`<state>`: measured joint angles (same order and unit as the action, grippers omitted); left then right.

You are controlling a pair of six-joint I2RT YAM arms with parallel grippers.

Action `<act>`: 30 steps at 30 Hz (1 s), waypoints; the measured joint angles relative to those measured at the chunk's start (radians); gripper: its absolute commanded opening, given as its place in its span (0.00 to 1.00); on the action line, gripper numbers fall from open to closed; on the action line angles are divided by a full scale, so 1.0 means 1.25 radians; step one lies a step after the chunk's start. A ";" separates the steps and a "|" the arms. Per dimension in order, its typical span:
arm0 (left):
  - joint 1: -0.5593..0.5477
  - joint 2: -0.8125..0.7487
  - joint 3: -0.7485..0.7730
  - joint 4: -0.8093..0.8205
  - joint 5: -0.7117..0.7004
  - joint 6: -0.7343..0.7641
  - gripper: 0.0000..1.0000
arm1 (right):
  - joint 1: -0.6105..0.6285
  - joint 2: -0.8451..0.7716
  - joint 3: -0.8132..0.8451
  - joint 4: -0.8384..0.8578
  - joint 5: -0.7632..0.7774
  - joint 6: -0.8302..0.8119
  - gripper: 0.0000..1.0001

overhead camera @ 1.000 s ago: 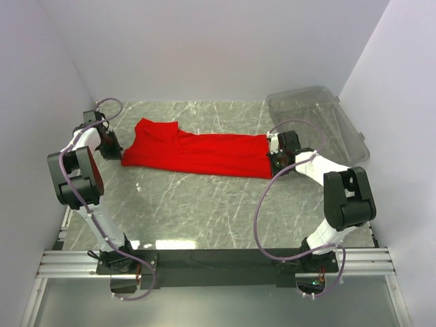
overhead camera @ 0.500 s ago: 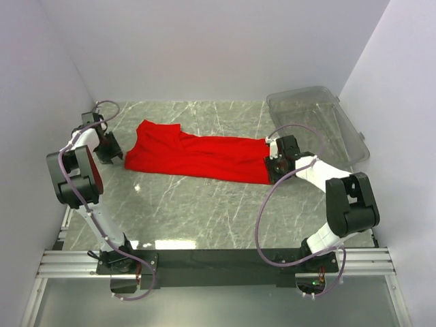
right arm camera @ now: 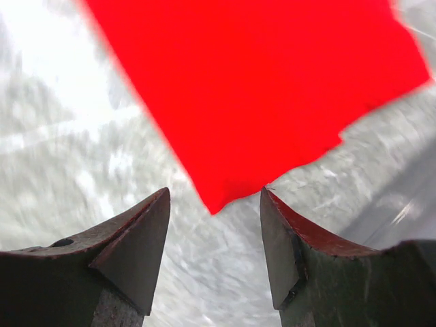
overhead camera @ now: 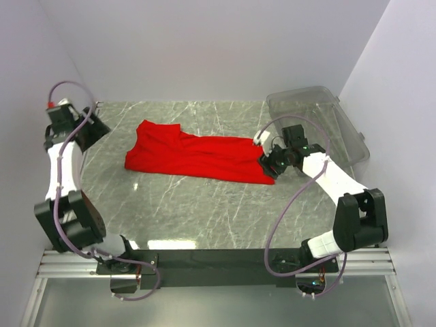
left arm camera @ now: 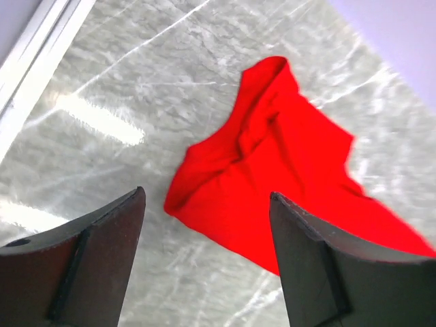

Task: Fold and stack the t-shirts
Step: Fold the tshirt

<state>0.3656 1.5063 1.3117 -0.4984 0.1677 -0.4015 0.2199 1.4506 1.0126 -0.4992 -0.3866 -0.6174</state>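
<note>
Lying beside right claw: t-shirt

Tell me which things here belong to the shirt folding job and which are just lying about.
Job: red t-shirt, lying in a long strip; left gripper and right gripper, both open, holding nothing.
Lying about: clear plastic bin, at the far right corner.

Grey, white-veined marble tabletop between plain pale walls on three sides.
</note>
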 measured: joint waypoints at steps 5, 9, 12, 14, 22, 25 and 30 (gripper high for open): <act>0.075 -0.090 -0.111 0.031 0.092 -0.070 0.78 | 0.026 0.017 -0.022 -0.046 -0.013 -0.197 0.61; 0.078 -0.126 -0.157 0.023 0.129 -0.088 0.78 | 0.056 0.082 -0.014 -0.049 0.017 -0.256 0.59; 0.077 -0.163 -0.178 0.017 0.150 -0.091 0.78 | 0.086 0.117 -0.014 -0.046 0.049 -0.276 0.57; 0.077 -0.188 -0.190 0.018 0.160 -0.093 0.78 | 0.106 0.127 -0.014 -0.040 0.067 -0.280 0.57; 0.077 -0.232 -0.234 0.018 0.191 -0.096 0.78 | 0.138 0.157 -0.017 0.002 0.130 -0.262 0.54; 0.077 -0.233 -0.247 0.018 0.201 -0.102 0.78 | 0.142 0.182 -0.018 0.010 0.152 -0.251 0.54; 0.078 -0.244 -0.250 0.017 0.211 -0.110 0.77 | 0.152 0.191 -0.022 0.017 0.168 -0.239 0.50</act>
<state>0.4633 1.2018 0.9989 -0.4767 0.4309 -0.5392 0.4103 1.6897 0.9852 -0.4774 -0.1761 -0.9161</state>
